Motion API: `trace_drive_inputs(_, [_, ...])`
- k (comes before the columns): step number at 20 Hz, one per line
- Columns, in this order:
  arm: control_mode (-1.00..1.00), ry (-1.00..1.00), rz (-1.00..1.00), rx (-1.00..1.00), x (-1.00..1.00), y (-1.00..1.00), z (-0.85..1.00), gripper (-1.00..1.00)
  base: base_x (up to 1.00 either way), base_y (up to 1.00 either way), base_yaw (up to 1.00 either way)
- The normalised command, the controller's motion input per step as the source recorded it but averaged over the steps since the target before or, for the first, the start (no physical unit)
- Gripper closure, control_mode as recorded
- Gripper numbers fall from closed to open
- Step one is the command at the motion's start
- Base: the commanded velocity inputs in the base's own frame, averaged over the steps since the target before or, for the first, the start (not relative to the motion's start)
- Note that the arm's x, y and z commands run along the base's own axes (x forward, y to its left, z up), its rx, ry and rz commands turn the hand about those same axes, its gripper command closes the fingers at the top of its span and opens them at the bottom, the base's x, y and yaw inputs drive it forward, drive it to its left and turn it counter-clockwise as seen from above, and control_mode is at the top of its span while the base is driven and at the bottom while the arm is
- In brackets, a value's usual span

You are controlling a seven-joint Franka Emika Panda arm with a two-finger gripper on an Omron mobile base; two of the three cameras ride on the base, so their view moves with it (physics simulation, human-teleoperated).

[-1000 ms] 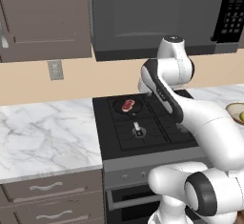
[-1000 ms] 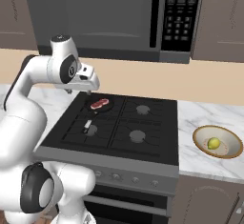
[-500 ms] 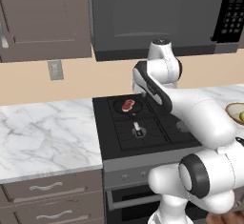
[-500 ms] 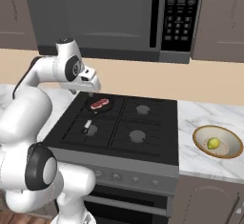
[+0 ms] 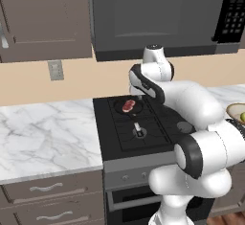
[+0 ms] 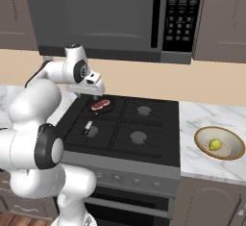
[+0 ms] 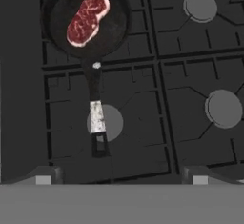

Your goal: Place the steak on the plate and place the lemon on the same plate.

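Hand (image 7: 121, 173) wide open, empty, above stove (image 7: 190, 51); steak (image 7: 87, 19) in pan (image 7: 57, 23); lemon (image 6: 215, 144) in bowl (image 6: 236, 149) on counter (image 6: 202, 119).

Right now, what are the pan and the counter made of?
The pan looks like dark matte metal, perhaps cast iron: black, dull, with a paler speckled sleeve on its handle. The counter looks like polished marble: white with grey veins. As rendered, neither is certain.
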Motion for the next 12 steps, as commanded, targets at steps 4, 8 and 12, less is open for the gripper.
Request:
trace_drive_inputs(4, [-1.00, -0.02, 0.00, 0.00, 0.27, 0.00, -0.25, -1.00, 0.00, 0.00, 0.00])
trace_drive_inputs(8, [-1.00, -0.04, 0.00, 0.00, 0.24, 0.00, -0.24, -1.00, 0.00, 0.00, 0.00])
trace_drive_inputs(12, [-1.00, -0.03, 0.00, 0.00, 0.13, 0.00, -0.17, -1.00, 0.00, 0.00, 0.00])
